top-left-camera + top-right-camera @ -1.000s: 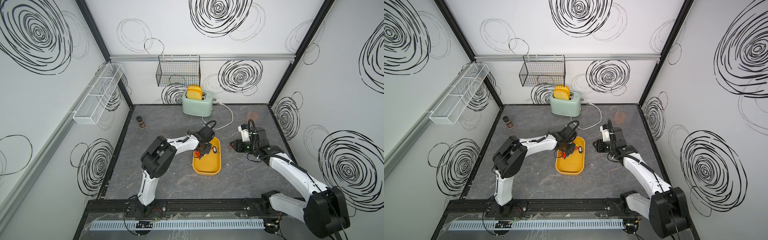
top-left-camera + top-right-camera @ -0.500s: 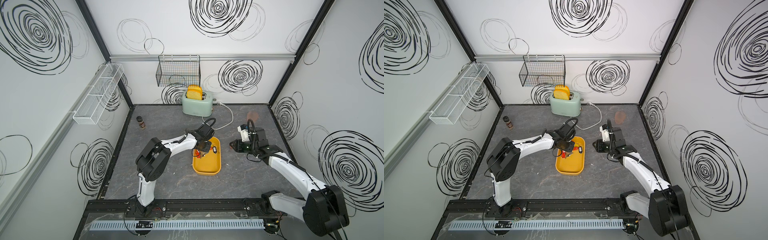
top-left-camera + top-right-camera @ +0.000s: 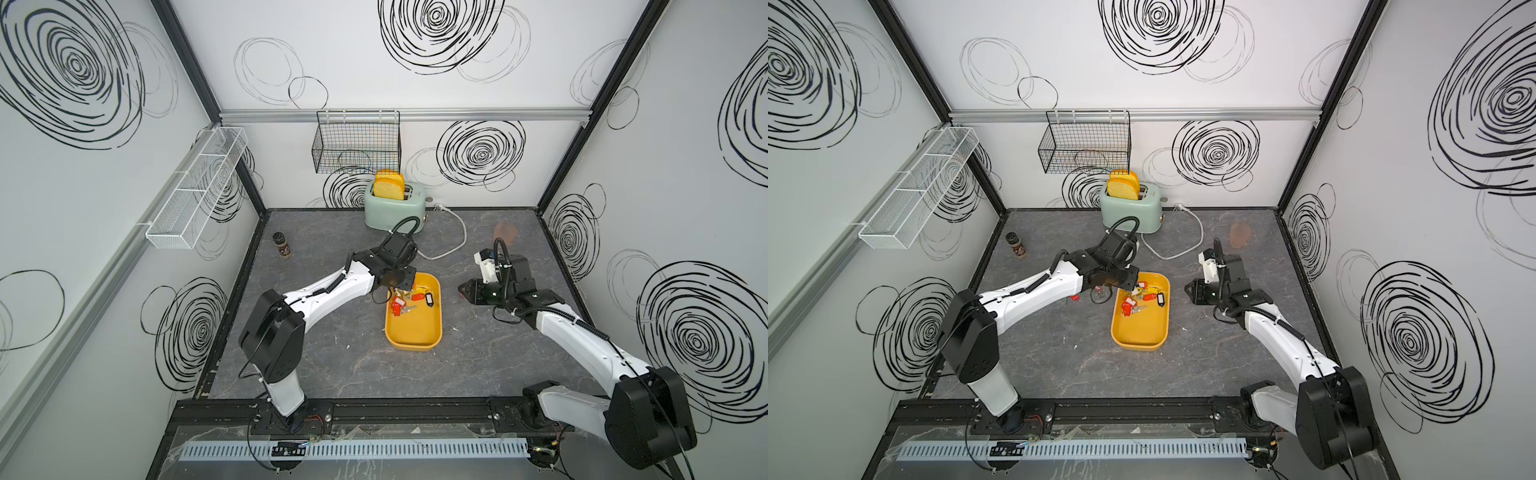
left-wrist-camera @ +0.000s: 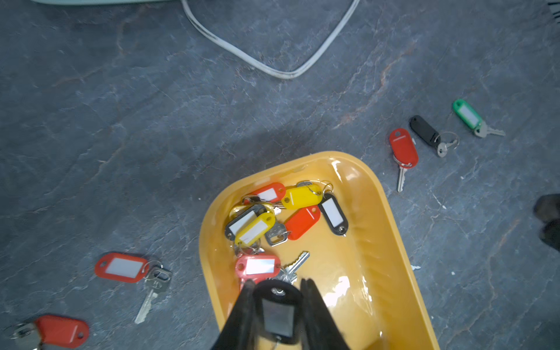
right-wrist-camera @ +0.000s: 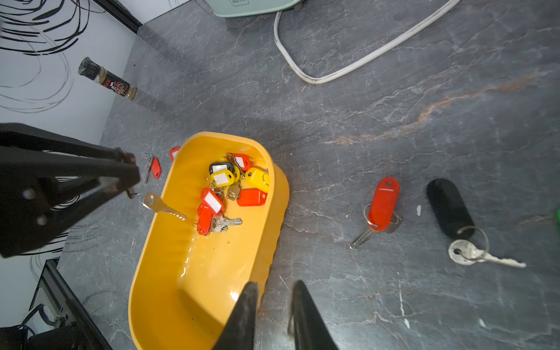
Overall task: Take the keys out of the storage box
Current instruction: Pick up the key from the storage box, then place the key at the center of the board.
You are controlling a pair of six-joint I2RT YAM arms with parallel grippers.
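Left end effector (image 4: pixel 278 284) clamps a black-tagged key (image 4: pixel 277 316) above the storage box's (image 4: pixel 369 248) edge

Mustard-yellow storage box (image 3: pixel 415 330), keys (image 4: pixel 303 222) tagged red, yellow, black or green, grey veined tabletop (image 3: pixel 353 365), black-swirled white walls (image 3: pixel 353 62)

On the far side of my dark, marbled tabletop (image 3: pixel 353 365), a mint-green toaster (image 3: pixel 395 212) stands against the back wall, with two slices of toast (image 3: pixel 388 185) sticking up from its top. Its white cord (image 4: pixel 285 75) loops over the stone-look surface. Near the left wall I see a small dark-capped spice jar (image 3: pixel 282 245), upright. A black wire basket (image 3: pixel 357 143) hangs above the toaster. A long white mesh basket (image 3: pixel 195 187) with dividers is on the left wall. A faint reddish stain (image 3: pixel 505 230) marks the far right corner.
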